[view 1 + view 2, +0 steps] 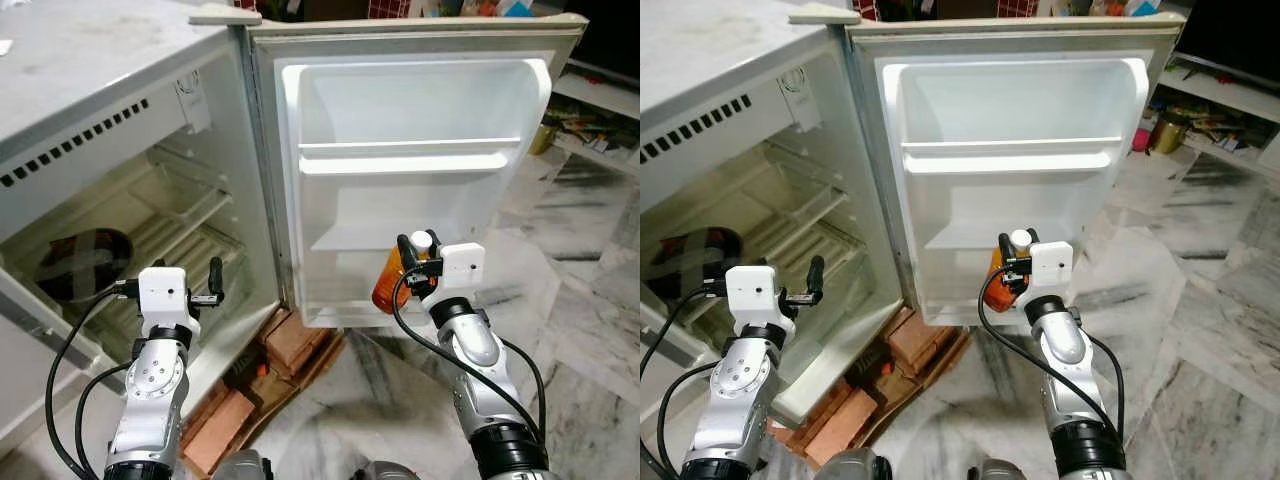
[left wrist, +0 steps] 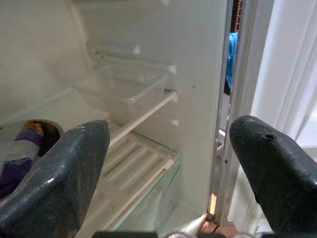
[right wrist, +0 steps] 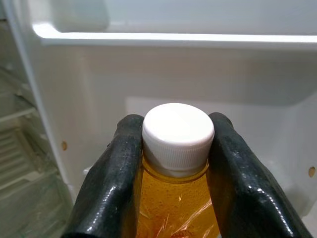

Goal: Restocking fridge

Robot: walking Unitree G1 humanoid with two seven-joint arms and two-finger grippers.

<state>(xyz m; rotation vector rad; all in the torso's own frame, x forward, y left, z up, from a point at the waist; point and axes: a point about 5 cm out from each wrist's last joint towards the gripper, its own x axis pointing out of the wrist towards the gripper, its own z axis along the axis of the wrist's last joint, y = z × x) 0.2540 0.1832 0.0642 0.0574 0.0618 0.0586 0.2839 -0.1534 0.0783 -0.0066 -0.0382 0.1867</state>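
Glossy white plastic lines the fridge door (image 1: 420, 190); the bottle (image 3: 174, 208) is clear plastic, ribbed-capped.

Around me the marble floor (image 1: 590, 330) is grey-veined; red bricks (image 1: 290, 345) lie on a brown sheet on it, and a cluttered low shelf (image 1: 600, 110) stands beyond, well apart from them.

The pale marbled stone floor (image 1: 590, 330) with dark veins stretches under the open white fridge. Red-brown bricks (image 1: 290, 345) lie on a brown sheet on it beneath the fridge's near right corner, stacked just beside the foot of the open white door (image 1: 420, 160). Inside the cabinet, a clear, white-edged shelf (image 2: 133, 163) carries a clear plastic rectangular tray (image 2: 124, 87) at its far end, and a dark round bowl-like container (image 1: 85, 262) sits to the left.
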